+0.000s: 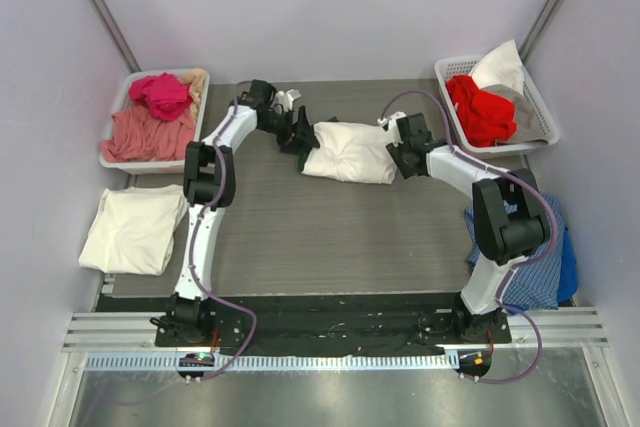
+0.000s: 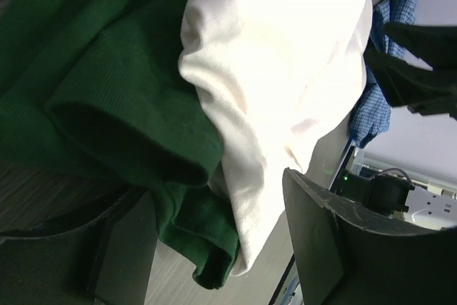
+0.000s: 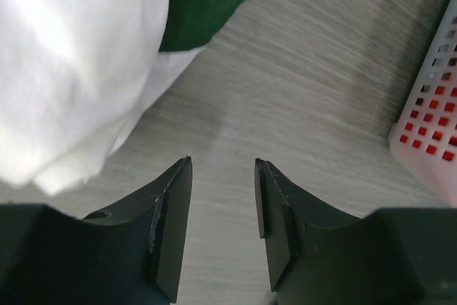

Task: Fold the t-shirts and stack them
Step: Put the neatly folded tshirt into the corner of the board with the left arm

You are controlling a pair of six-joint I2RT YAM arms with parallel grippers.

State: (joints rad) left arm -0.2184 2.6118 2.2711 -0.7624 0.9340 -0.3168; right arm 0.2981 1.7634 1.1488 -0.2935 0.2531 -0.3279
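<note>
- Nearest me, along the bottom of the frame, runs a shiny metal sheet [image 1: 330, 402], then a black base plate [image 1: 340, 319] to which both arms are bolted.
- Beyond it stretches the table [image 1: 330, 237], a grey wood-grain surface, bare through the middle.
- At the lower left, a cream t-shirt [image 1: 135, 230] lies folded flat, overhanging the table's left edge.
- At the lower right, a blue checked cloth [image 1: 545, 267] is bunched behind the right arm, at the table's right edge.
- At the centre of the frame sits a white t-shirt [image 1: 350, 152], puffed up in a soft bundle, with a green t-shirt [image 2: 107, 69] tucked beneath it on its left side.
- The left gripper [image 2: 216, 183] is at the bundle's left end, its fingers spread wide with green hem and white cloth lying loose between them, not pinched.
- The right gripper [image 3: 223, 166] is at the bundle's right end, fingers apart over bare table, holding nothing.
- Upper left, a white basket [image 1: 112, 127] holds pink garments [image 1: 150, 127].
- Upper right, a second white basket [image 1: 538, 99] holds a red garment [image 1: 478, 107] and a pale one.
- Farthest off, pale lilac walls [image 1: 330, 7] close the space, with a grey pole [image 1: 95, 2] slanting in each upper corner.
</note>
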